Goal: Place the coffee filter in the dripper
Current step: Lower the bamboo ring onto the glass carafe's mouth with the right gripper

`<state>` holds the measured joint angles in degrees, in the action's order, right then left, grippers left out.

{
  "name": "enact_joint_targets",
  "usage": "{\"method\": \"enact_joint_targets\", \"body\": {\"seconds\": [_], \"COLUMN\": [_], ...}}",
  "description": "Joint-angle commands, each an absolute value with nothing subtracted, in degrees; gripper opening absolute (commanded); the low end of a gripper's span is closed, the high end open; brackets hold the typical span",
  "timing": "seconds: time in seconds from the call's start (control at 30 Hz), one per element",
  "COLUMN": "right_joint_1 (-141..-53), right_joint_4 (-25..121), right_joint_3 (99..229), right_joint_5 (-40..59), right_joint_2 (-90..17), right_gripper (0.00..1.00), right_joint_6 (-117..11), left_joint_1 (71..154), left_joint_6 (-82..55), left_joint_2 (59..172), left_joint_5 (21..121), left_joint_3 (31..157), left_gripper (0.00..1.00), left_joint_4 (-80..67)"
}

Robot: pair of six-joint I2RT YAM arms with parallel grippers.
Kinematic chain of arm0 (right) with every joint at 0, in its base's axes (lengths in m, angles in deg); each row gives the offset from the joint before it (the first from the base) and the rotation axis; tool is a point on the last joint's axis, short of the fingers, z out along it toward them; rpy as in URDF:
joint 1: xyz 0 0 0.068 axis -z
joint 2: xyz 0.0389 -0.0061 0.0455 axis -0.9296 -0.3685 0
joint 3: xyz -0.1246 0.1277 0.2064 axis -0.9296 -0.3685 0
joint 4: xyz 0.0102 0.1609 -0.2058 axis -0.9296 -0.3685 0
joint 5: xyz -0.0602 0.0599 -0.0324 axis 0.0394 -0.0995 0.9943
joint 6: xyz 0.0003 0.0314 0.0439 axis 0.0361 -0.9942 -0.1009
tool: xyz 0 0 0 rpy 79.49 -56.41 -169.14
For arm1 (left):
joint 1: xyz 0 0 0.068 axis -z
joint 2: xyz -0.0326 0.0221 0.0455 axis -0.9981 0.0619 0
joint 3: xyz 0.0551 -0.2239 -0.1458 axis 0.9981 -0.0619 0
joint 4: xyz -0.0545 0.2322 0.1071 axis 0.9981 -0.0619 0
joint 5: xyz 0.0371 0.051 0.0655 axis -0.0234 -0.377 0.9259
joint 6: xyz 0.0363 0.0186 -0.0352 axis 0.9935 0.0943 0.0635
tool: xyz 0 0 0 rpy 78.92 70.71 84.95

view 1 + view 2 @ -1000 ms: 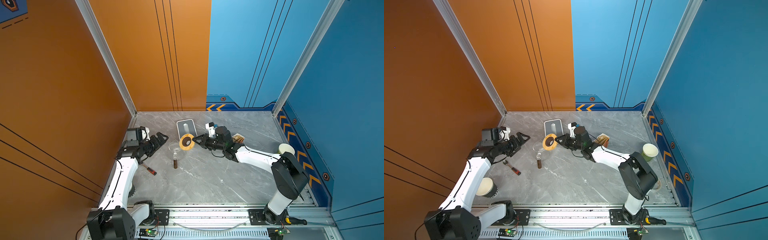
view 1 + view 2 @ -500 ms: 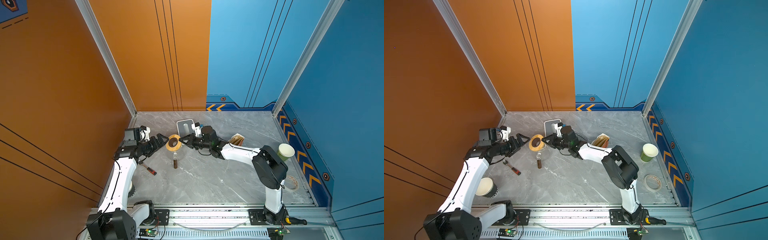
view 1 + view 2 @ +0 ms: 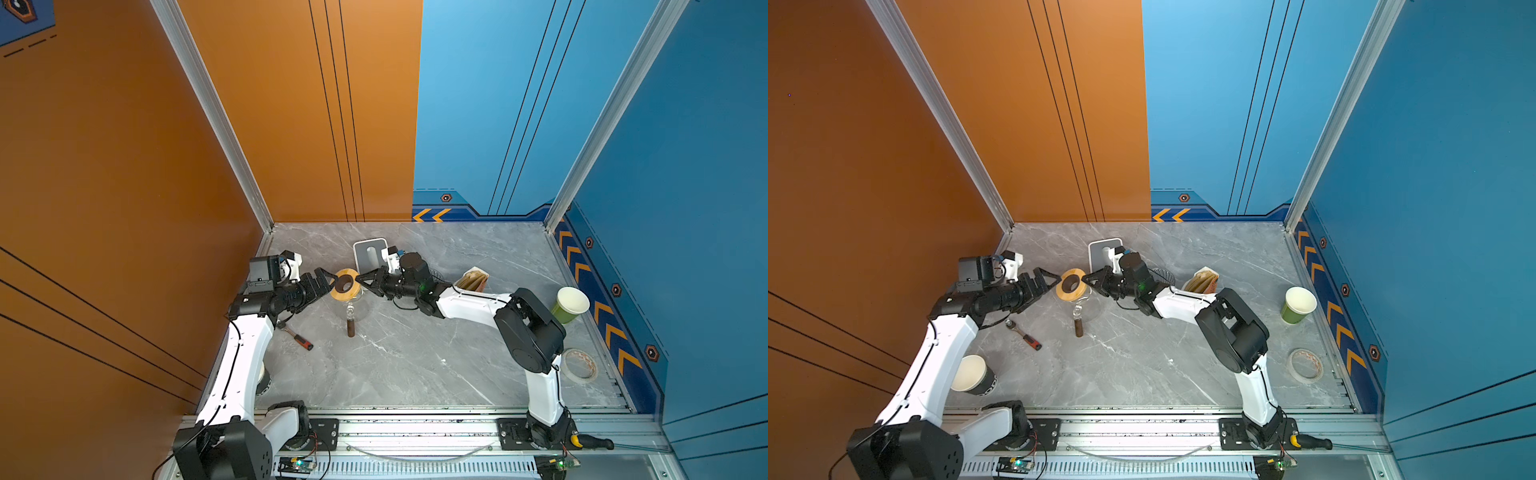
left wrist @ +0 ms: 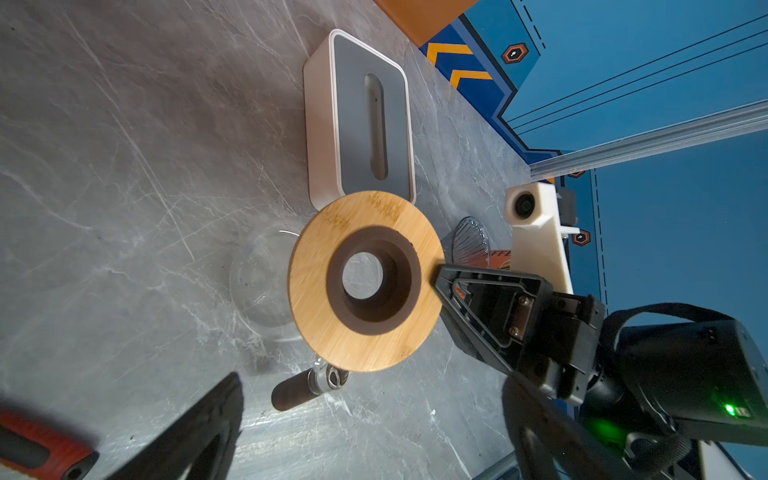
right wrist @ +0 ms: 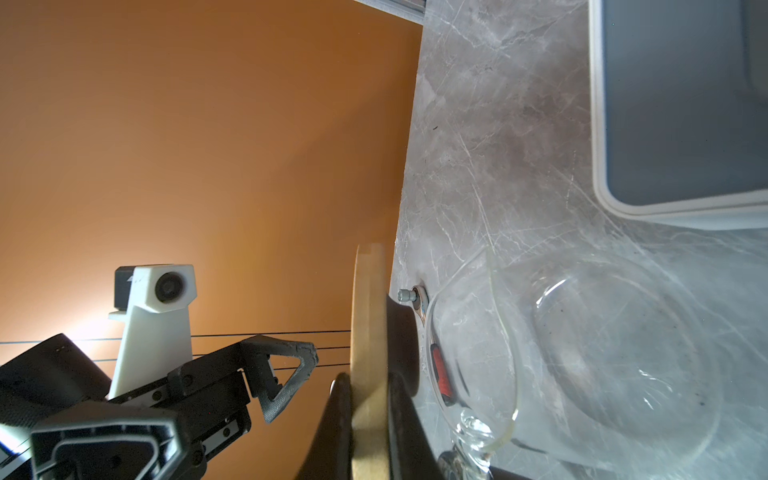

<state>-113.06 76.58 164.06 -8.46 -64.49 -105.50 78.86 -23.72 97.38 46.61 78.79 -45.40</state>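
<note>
**Right gripper** (image 3: 360, 279): clamped on the rim of the wooden ring (image 3: 345, 296). The ring is held tilted above the glass server (image 3: 1089, 308).

**Left gripper** (image 3: 326, 282): spread wide with nothing held. It is set just left of the ring and apart from it.

**Dripper** (image 4: 469, 243): stood on the table right of the ring, beside the right arm's wrist. No paper is seen in it.

**Coffee filter** (image 3: 471, 280): tan paper stood in a pack further right, near the dripper, and untouched. Whether one sheet or several is there cannot be told.

**Hazards, as judged:**
- The ring is gripped at its edge only. If it slipped, the server below could be struck, chipped or tipped.
- The ring could be knocked loose by the left fingers if a handover were misjudged.
- The dripper and the pack could be swept over by the right forearm on its way back.
- The thin paper could be crushed, or several sheets could be drawn out together.

**Surface:** grey veined tabletop (image 3: 415, 365), smooth, so things are likely to slide when pushed.
- Far side: white box with a slotted grey top (image 3: 370, 253).
- Near left: red-handled tool (image 3: 301, 338).
- Right: green cup (image 3: 569, 305) and tape roll (image 3: 579, 365).
- Under the left arm: paper cup (image 3: 971, 376).

**Room:** closed in by orange panels at the left and far left, and by blue panels at the far right and right. A metal rail runs along the near edge.
</note>
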Motion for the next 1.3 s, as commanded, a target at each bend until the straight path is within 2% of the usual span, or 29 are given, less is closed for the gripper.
{"method": "enact_joint_targets", "body": {"seconds": [0.0, 1.27], "right_joint_1": [-113.2, -112.2], "right_joint_4": [79.9, 79.0], "right_joint_3": [165.8, 164.6], "right_joint_5": [-8.3, -7.5], "right_joint_2": [-65.5, -67.0], "right_gripper": [0.13, 0.14], "right_joint_6": [-106.6, -106.4], "left_joint_1": [78.9, 81.2], "left_joint_6": [-21.4, -19.0], "left_joint_2": [96.9, 96.1], "left_joint_5": [45.3, 44.5], "left_joint_3": [78.4, 76.9], "left_gripper": [0.98, 0.98], "left_joint_4": [-46.8, -45.2]}}
